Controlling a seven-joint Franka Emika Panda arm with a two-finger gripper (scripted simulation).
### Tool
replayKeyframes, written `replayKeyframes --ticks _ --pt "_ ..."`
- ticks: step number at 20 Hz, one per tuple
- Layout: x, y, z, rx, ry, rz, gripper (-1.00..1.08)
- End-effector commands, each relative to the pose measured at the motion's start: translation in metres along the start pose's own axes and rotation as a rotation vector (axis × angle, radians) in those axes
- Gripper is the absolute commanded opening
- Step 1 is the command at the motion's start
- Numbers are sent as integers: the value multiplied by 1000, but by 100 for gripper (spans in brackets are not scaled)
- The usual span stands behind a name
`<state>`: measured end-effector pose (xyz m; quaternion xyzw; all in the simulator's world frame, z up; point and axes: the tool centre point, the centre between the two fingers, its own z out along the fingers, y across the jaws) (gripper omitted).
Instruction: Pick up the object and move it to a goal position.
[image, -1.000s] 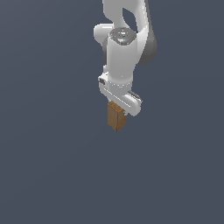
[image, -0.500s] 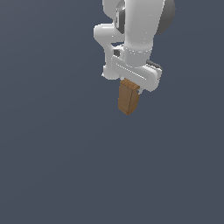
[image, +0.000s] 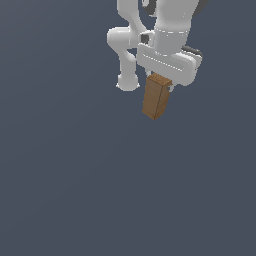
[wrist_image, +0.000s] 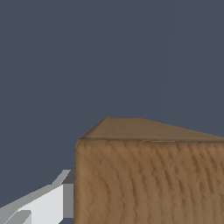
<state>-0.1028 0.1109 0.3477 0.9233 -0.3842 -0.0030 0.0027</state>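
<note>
Hanging near the exterior view's top, pointing down and slightly tilted: white end effector (image: 161, 86), clamped on small brown wood-textured rectangular block (image: 155, 96), held aloft against plain grey-blue background, filling the lower right of the wrist view (wrist_image: 148, 179).

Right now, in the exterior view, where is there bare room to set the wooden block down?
All the grey ground below and to the exterior view's left of the wooden block is bare. The only crowded part is the top, where the hand holds the block under the white arm.
</note>
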Motion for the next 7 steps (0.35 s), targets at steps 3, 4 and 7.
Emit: replayKeyframes --ticks 3,4,7 --pt "-3 -2 -9 7 4 1 -100" --pt "-2 -2 -8 7 4 1 -100" --pt "0 -2 -6 7 4 1 -100"
